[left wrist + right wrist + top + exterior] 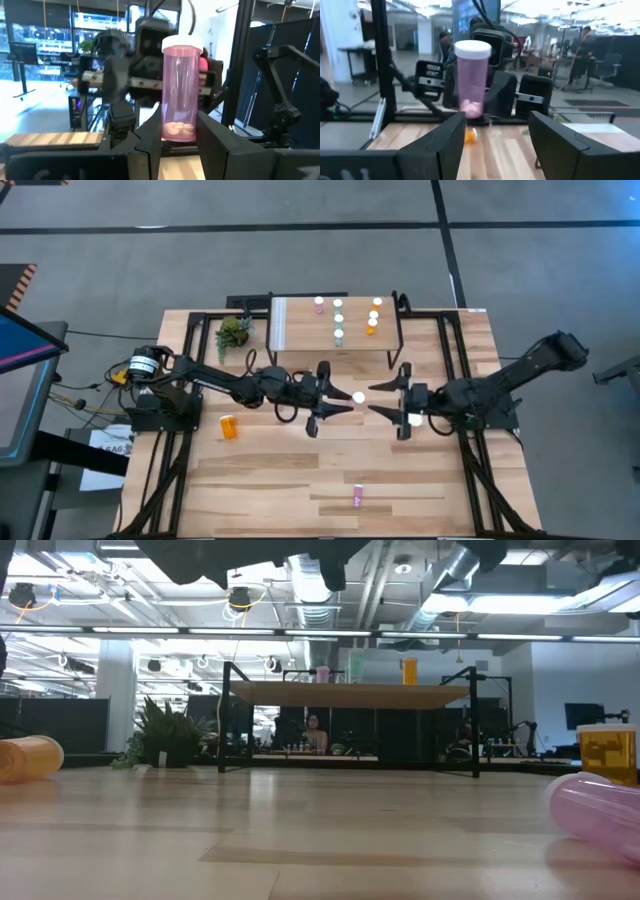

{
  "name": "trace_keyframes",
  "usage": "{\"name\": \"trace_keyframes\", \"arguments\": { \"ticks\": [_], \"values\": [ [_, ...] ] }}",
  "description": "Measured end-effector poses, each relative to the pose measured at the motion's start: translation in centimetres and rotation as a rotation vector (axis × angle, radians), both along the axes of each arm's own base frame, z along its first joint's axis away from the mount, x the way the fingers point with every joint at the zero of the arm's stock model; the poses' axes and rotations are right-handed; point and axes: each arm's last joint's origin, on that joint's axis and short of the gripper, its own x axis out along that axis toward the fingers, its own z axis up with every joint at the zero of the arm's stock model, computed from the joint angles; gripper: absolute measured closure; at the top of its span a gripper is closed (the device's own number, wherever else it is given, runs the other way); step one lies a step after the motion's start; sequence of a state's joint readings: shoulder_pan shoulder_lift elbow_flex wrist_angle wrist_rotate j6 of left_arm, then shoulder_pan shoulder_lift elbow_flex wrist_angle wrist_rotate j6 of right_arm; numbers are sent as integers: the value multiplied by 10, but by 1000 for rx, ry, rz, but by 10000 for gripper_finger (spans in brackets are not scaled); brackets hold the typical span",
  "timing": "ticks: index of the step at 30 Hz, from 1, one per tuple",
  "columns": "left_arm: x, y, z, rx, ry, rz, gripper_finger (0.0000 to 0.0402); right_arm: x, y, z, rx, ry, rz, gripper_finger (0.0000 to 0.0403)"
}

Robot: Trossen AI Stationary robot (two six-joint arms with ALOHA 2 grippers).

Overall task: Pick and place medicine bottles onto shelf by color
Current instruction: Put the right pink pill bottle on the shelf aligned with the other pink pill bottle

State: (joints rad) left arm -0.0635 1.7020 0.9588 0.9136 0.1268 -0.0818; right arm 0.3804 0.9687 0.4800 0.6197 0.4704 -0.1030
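My left gripper is shut on a pink medicine bottle with a white cap, above the table's middle, in front of the shelf. My right gripper is open and empty. It faces the bottle from the table's right, and the bottle shows ahead of its fingers in the right wrist view. The shelf top carries one pink bottle, three teal bottles and three orange bottles, all upright. An orange bottle and a pink bottle lie on their sides on the tabletop. My left gripper pinches the lower part of the pink bottle's body between its two fingers. The fingers lie level and come from the table's left. The bottle stands upright with its cap up, lifted clear of the table.
A small green plant stands left of the shelf. The low view shows an upright orange bottle at the right; in the high view its white cap shows beside my right gripper. Black frame bars run along the table's left and right sides.
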Motion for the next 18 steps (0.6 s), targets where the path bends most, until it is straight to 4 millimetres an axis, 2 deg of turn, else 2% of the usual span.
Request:
{"name": "trace_keyframes", "arguments": {
  "ticks": [7, 14, 18],
  "values": [
    [-2, -5, 1, 49, -43, -3, 317, 14, -1, -12, -2, -34, 78, 165],
    [-30, 2, -20, -16, -192, 29, 317, 20, 1, -15, -2, -57, 90, 165],
    [-39, 5, -28, -46, -204, 67, 317, 25, -2, -15, 17, -106, 71, 165]
  ]
}}
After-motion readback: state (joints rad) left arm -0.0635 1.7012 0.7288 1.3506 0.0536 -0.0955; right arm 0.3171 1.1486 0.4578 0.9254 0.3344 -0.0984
